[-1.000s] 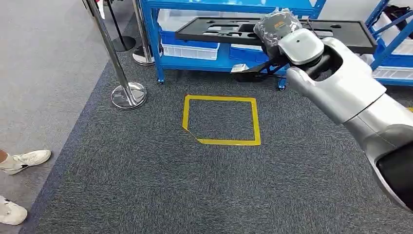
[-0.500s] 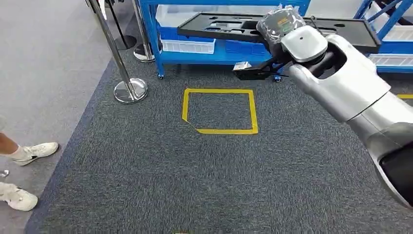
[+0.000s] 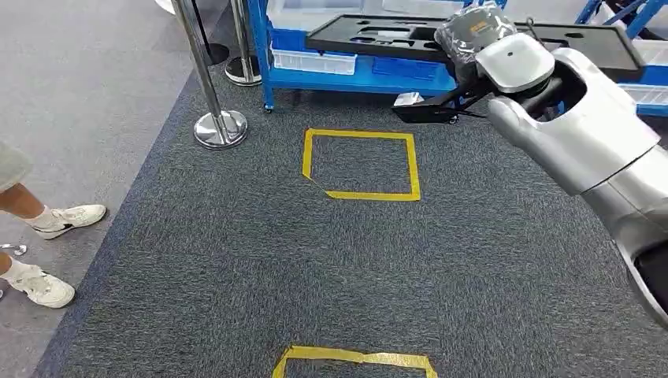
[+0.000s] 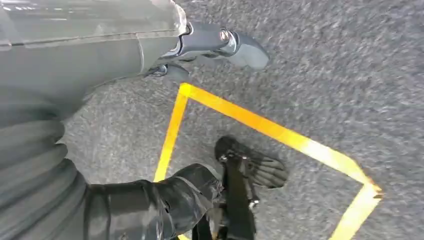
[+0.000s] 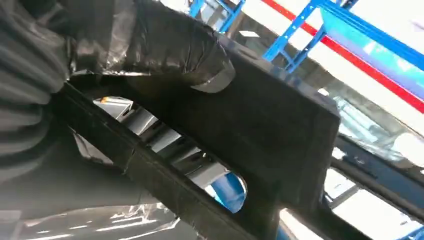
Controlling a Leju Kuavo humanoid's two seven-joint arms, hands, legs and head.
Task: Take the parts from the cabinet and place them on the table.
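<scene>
At the top right of the head view, the right robot hand [image 3: 473,35] is reaching forward with a long black tray — the hand itself is wrapped in clear crinkled plastic with an orange label. The silver wrist and forearm are covering the fingers there, so how they are closing cannot be read from that view. In the right wrist view, a plastic-covered finger [image 5: 200,55] is pressing over the edge of the part [image 5: 260,130], a black, flat, slotted piece, so the hand is gripping it. The far end of the piece is running out of that picture, and the blue rack [image 5: 300,30] behind it is blurring.

The long black tray [image 3: 378,39] is being held in front of the blue shelving [image 3: 354,79]; the plastic-wrapped right hand is gripping it near its middle.

The left robot hand [image 4: 220,42] is hanging over the carpet [image 4: 325,60] — fingers extended, holding nothing.

On the floor, a yellow tape square [image 3: 361,164] is lying just short of the shelving, with open grey carpet around it. A second tape outline [image 3: 354,362] is being cut by the lower edge. A chrome stanchion [image 3: 213,87] is standing at the carpet's left border, and a person's legs and white shoes [image 3: 47,252] are showing on the bare floor beyond.
</scene>
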